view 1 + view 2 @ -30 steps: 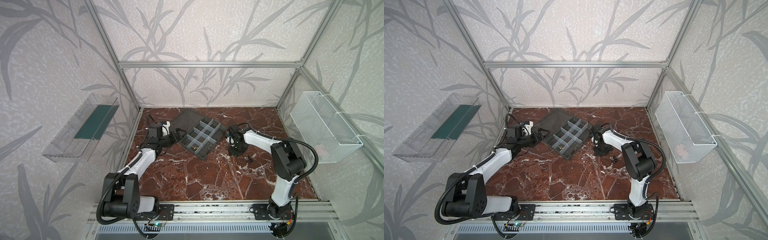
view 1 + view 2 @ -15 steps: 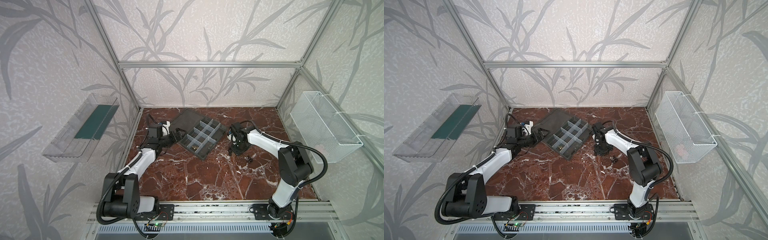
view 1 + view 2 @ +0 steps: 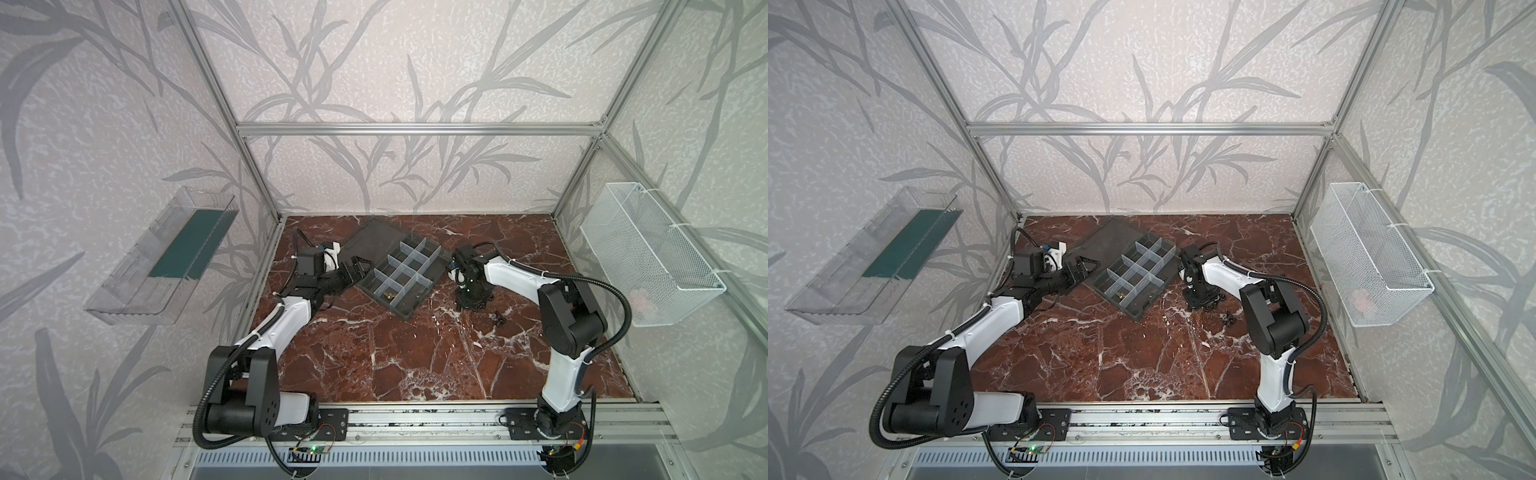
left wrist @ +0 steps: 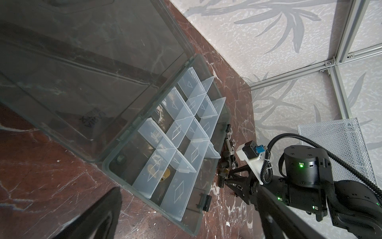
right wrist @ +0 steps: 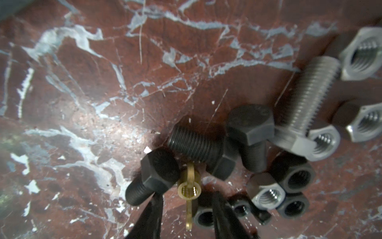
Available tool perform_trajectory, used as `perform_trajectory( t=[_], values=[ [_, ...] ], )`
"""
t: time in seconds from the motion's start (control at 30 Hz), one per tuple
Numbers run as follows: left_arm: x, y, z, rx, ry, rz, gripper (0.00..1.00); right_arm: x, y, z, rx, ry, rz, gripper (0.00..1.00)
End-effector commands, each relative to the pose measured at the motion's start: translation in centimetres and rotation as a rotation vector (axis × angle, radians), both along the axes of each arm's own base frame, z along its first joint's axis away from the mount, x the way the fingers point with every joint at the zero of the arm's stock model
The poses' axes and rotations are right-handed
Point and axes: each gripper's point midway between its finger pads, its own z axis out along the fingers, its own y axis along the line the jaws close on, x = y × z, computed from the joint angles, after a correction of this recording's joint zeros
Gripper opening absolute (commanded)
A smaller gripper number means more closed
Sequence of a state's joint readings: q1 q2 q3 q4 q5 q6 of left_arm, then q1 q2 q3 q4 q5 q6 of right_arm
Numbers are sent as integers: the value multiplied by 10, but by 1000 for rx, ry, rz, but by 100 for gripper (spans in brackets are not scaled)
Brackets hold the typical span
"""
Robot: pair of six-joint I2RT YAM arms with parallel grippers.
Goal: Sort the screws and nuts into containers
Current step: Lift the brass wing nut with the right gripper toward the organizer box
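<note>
Item: brass wing nut (image 5: pixel 189 190), on red marble table (image 5: pixel 82 82) amid black hex bolts (image 5: pixel 194 147) and silver nuts (image 5: pixel 333 140), beside grey divided organizer box (image 3: pixel 382 302); right gripper (image 5: pixel 187 195) fingers (image 5: pixel 151 217) parted, straddling it, no grip; left gripper (image 3: pixel 356 269) by box lid, fingers wide open. Step, likely: pickup. Next: close, lift, carry to a cell.

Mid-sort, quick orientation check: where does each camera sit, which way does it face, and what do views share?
Top views: high over the front rail, facing down and back over marble table, organizer box, left arm, right arm.
Left wrist: low on the left arm, facing across the organizer box toward the right hand; own finger shows.
Right wrist: on the right arm, close above screws and nuts; own fingers show.
Shared: both wrist views show the same screws and nuts; top views nearly match.
</note>
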State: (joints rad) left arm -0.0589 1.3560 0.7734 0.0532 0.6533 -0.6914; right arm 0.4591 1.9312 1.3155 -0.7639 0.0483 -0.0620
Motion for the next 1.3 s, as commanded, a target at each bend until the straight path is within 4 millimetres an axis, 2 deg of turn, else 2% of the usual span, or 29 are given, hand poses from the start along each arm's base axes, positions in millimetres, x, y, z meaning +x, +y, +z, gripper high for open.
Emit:
perform_trajectory(
  t=[0.0,0.23,0.37,0.5,0.63,0.83,1.0,1.13,1.27],
  values=[
    [-1,-2,1,1,-7,-7,99,3,3,-5,-4,10,16,41],
    [1,-2,0,2,-3,-6,99,-1,4,-16,0,41,19,35],
    [0,-2,0,1,-2,-7,100,-5,5,-21,10,58,18,26],
    [1,-2,1,2,-4,-8,100,-6,7,-14,30,48,14,16],
    [0,-3,2,-2,-7,-10,100,-2,10,7,70,8,8,9],
    [1,-3,6,-16,-18,-13,100,10,22,68,154,-97,30,8],
    [1,-4,7,-29,-25,-14,99,20,56,112,294,-165,97,8],
    [2,-6,10,-60,-40,-15,100,25,102,129,383,-220,186,8],
    [2,-5,11,-79,-44,-11,99,26,154,140,484,-257,267,3]
  ],
)
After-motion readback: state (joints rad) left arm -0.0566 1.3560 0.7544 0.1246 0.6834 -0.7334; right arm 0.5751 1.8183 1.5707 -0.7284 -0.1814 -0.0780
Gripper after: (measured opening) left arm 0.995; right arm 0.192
